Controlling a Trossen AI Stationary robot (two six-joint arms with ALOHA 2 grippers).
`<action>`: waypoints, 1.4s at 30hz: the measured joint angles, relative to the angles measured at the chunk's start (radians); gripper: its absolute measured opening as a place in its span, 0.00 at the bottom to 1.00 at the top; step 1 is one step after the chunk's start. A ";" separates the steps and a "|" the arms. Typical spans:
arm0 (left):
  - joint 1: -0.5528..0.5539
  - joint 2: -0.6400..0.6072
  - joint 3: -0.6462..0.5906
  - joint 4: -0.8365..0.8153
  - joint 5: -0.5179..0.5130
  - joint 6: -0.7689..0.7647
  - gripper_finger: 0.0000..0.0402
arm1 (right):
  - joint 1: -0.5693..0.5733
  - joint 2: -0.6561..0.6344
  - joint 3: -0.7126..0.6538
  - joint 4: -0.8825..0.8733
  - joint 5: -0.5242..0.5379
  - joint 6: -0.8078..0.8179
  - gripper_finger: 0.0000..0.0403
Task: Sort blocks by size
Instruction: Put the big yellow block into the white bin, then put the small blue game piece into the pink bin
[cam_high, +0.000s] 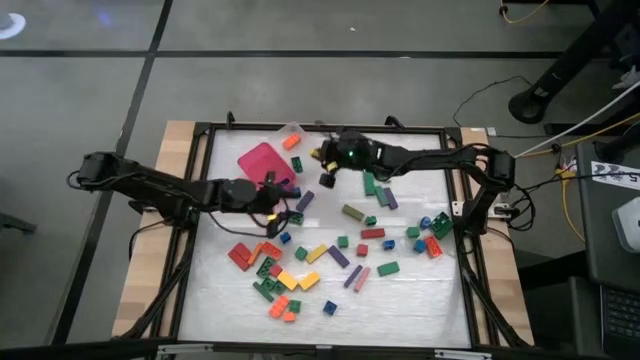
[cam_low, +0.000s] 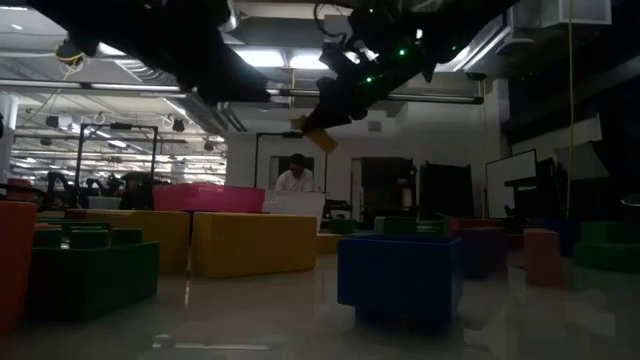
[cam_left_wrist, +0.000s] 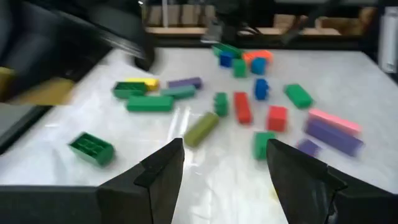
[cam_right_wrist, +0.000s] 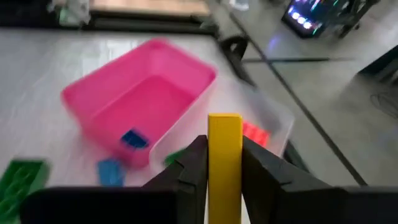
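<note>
Between the fingers of the right gripper (cam_right_wrist: 225, 163), a long yellow block (cam_right_wrist: 224, 152) is pinched by its narrow sides, standing on end.

- Pink tray (cam_right_wrist: 140, 102): just ahead of and below the right gripper. Rigid, open-topped; one small blue block (cam_right_wrist: 132, 138) is seen on its floor.
- Clear tray (cam_right_wrist: 264, 124): set against the pink tray's side, directly under the held bar. An orange-red block (cam_right_wrist: 254, 132) is seen inside; a green piece near its wall is partly hidden.
- Loose blocks (cam_high: 330, 255): scattered over the table (cam_high: 400, 290), well behind and below the right gripper and ahead of the left one. Judged light, stiff and smooth-sided, so likely to slip or twist if caught off-centre. Long bars are best taken across the short width at mid-length; squarish ones across any two flat sides, studs upward.
- Held yellow block: judged secure, gripped near its lower half; it may tip on landing.

Arm poses:
- Right arm: stretched across the far side of the table, wrist raised clear of the surface, gripper over the trays.
- Left gripper (cam_left_wrist: 225, 168): fingers spread wide, nothing between them, well above the table, with an olive bar (cam_left_wrist: 201, 129) and a green block (cam_left_wrist: 221, 103) just beyond its tips.
</note>
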 joint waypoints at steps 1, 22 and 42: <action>-0.017 -0.010 0.000 -0.020 0.000 -0.011 0.53 | -0.015 0.007 0.000 0.024 -0.028 0.000 0.19; -0.224 -0.020 0.000 -0.261 -0.006 -0.361 0.53 | -0.084 0.208 0.000 0.361 -0.163 0.003 0.30; -0.226 0.206 0.000 -0.249 -0.059 -0.466 0.53 | -0.083 -0.046 -0.001 -0.047 -0.173 0.003 0.30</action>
